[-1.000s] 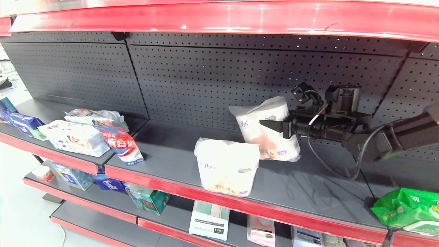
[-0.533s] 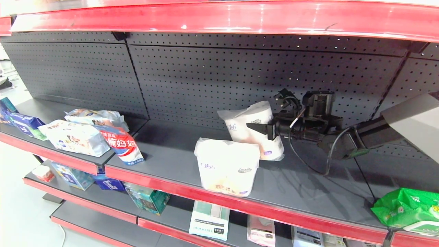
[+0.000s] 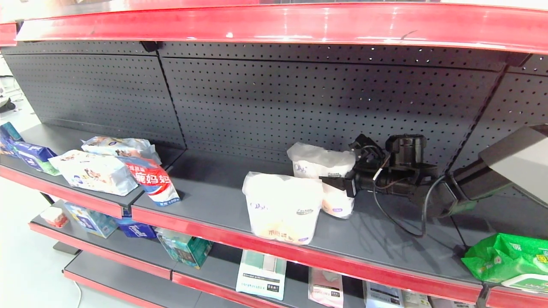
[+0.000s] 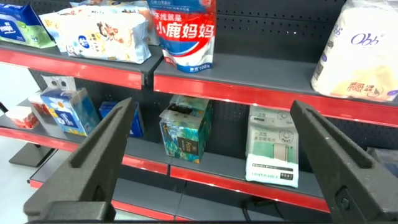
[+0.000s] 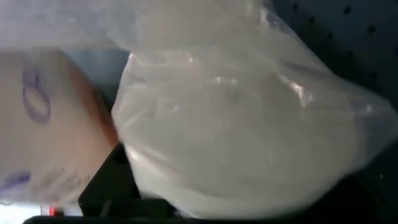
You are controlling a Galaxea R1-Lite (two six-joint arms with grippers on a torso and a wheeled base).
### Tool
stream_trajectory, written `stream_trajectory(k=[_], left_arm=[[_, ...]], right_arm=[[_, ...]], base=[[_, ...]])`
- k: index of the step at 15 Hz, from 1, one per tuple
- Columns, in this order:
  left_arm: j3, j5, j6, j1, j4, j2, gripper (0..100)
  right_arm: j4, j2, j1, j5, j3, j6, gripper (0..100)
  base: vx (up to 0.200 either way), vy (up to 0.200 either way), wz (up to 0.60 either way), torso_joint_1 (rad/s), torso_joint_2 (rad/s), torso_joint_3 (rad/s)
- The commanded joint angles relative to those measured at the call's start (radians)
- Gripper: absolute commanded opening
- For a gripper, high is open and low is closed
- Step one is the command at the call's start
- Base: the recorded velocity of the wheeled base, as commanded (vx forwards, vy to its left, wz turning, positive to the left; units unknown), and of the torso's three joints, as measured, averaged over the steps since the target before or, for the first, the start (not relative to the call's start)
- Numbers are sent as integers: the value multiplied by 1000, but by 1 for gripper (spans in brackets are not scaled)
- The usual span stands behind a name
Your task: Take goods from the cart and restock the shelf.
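Note:
A white roll-paper pack stands on the dark shelf, just behind and to the right of a similar white pack at the shelf's front. My right gripper comes in from the right and is shut on the rear pack's side. In the right wrist view that pack's clear wrapper is pressed close to the camera. My left gripper is open with nothing between its fingers, facing the lower shelves.
A red-white-blue bag and printed wipes packs lie to the left. A green pack sits at the far right front. The pegboard back is close behind. Boxes fill the lower shelves. Bare shelf lies between the white packs and the green one.
The right gripper has brought the roll-paper pack down from a tilted hold in the air to the shelf behind the front pack. The arm dropped lower.

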Motion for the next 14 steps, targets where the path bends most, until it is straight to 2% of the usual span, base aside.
stream_trajectory(k=[1,3,5,8,14], left_arm=[[1,1,0,0,0,-1,100],[1,-1,0,0,0,-1,100],[1,-1,-2,0,0,-1,100],[0,-1,0,0,0,-1,100],[1,-1,0,0,0,-1,100]], right_arm=[[5,0,-15,8,25,-24,0],[2,29,-31,71,7,-73,0],[0,57,-35,83,-33,-100,0],[-169,163,-26,160,-101,-100,0],[-213,132,12,152,-62,-16,0]], base=[[0,0,0,0,0,0],[0,0,0,0,0,0],[0,0,0,0,0,0],[0,0,0,0,0,0],[0,0,0,0,0,0]])
